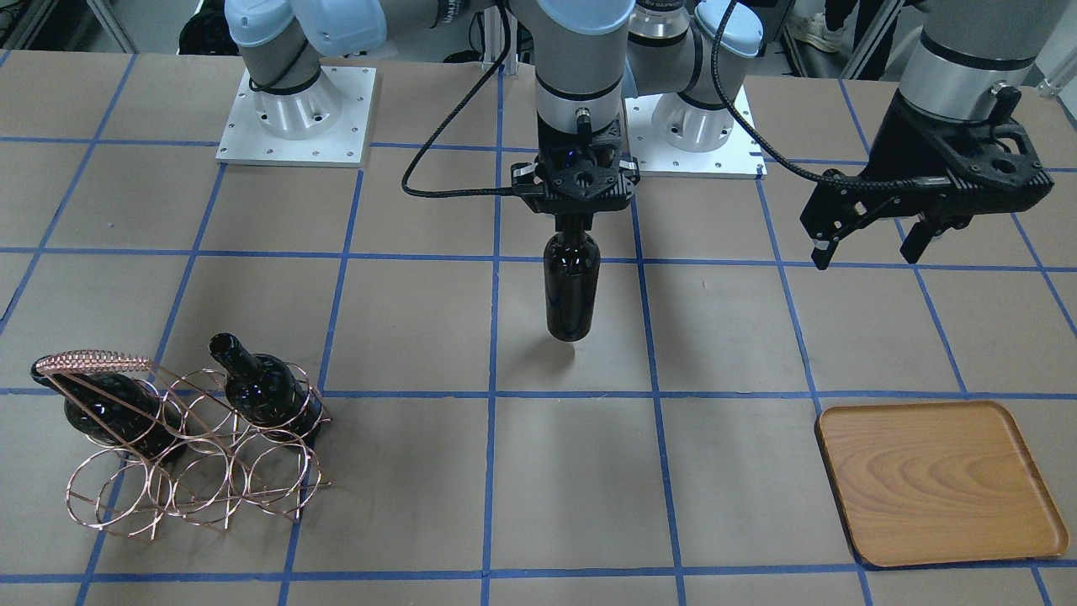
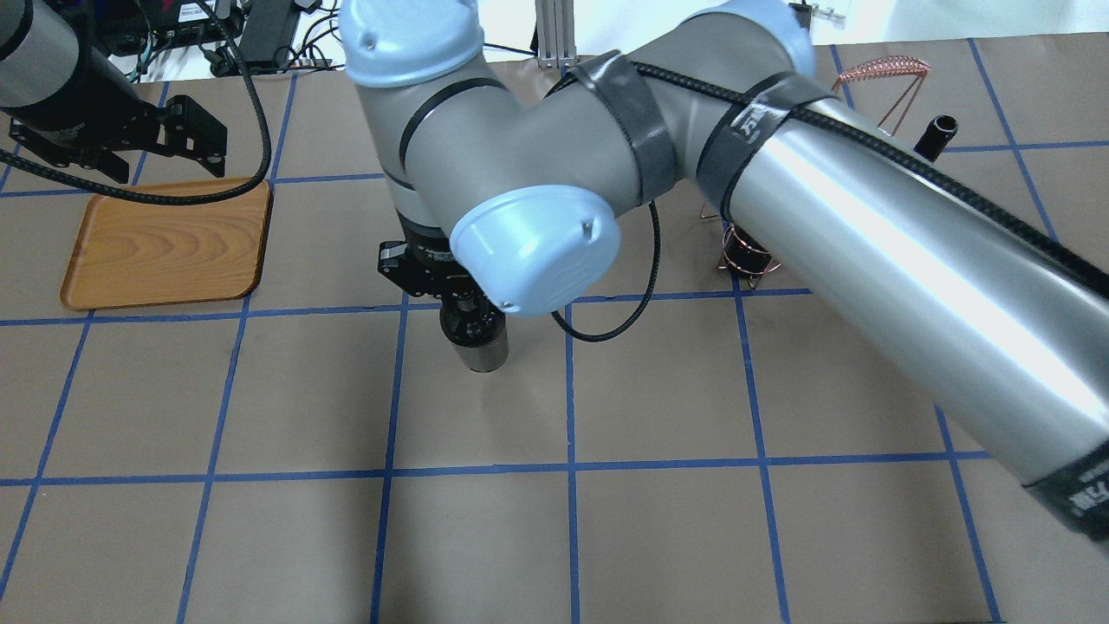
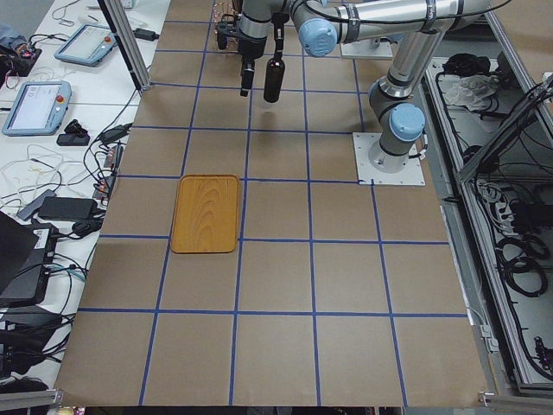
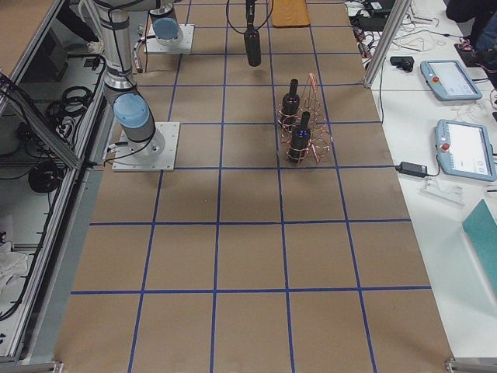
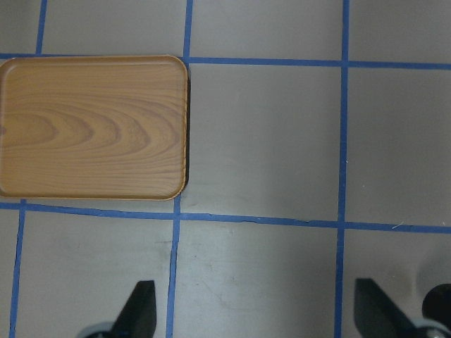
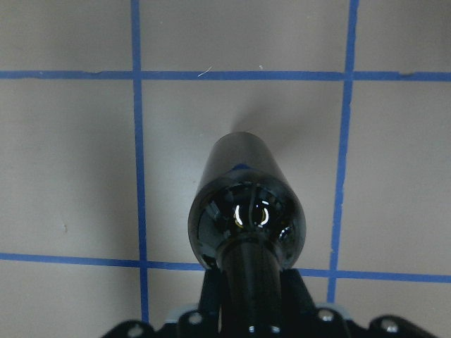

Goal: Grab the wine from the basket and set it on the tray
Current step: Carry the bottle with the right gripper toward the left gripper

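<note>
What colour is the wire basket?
The basket is shiny copper, a pinkish orange. It shows best in the front-facing view.

place: robotics lab | table [image 1: 421,320]: covered in brown paper with a blue tape grid | arms [image 3: 393,78]: two industrial ones, bolted to white base plates [image 1: 349,126] | benches [image 4: 411,93] along the far side: teach pendants [image 4: 449,80], loose cables, small electronics | frame: aluminium posts [image 3: 125,43] | behind the bases: cable bundles [image 3: 510,251]

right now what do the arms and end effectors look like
Left arm and right arm: silver-grey tubes, pale blue joint caps, black braided cables, black bands with white lettering on the right. Left end effector and right end effector: black, two-fingered.
</note>
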`<state>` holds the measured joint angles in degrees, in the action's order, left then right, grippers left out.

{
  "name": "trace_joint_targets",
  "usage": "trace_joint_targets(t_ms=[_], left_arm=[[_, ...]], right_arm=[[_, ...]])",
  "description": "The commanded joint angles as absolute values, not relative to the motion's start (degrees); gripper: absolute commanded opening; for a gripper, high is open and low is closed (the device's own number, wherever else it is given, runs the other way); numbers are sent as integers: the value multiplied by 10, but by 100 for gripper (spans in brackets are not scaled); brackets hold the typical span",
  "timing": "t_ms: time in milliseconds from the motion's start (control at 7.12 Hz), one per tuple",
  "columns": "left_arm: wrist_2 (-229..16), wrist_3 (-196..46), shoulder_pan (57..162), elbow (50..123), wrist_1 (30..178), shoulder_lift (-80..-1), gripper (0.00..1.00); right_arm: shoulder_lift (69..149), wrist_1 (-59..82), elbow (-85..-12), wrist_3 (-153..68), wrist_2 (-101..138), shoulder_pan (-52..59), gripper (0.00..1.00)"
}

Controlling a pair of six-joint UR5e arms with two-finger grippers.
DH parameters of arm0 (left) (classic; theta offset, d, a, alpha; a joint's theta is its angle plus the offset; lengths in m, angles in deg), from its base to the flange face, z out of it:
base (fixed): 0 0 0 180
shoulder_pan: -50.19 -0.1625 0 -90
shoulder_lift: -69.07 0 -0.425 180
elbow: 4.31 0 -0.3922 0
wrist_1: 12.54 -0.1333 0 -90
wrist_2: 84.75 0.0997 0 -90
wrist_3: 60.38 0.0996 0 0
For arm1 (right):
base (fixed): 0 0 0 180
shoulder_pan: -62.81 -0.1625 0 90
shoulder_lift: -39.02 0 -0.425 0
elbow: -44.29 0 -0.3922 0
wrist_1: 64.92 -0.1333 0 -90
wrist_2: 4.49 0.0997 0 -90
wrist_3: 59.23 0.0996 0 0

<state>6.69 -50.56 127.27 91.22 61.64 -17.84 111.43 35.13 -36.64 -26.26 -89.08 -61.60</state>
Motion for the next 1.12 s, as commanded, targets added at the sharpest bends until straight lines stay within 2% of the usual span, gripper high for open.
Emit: trace_joint_targets(t_ms=[0, 421, 562, 983], left_arm=[[61, -503, 1269, 912, 615, -179, 100], [59, -503, 1267, 912, 615, -179, 100], [58, -504, 1267, 912, 615, -179, 100], [42, -509, 1270, 908, 615, -173, 100]], right_arm=[[1094, 382, -367, -221, -890, -659, 0], [1078, 398, -369, -198, -891, -674, 0], [1077, 404, -369, -197, -893, -675, 43], [1080, 411, -367, -196, -899, -674, 92]])
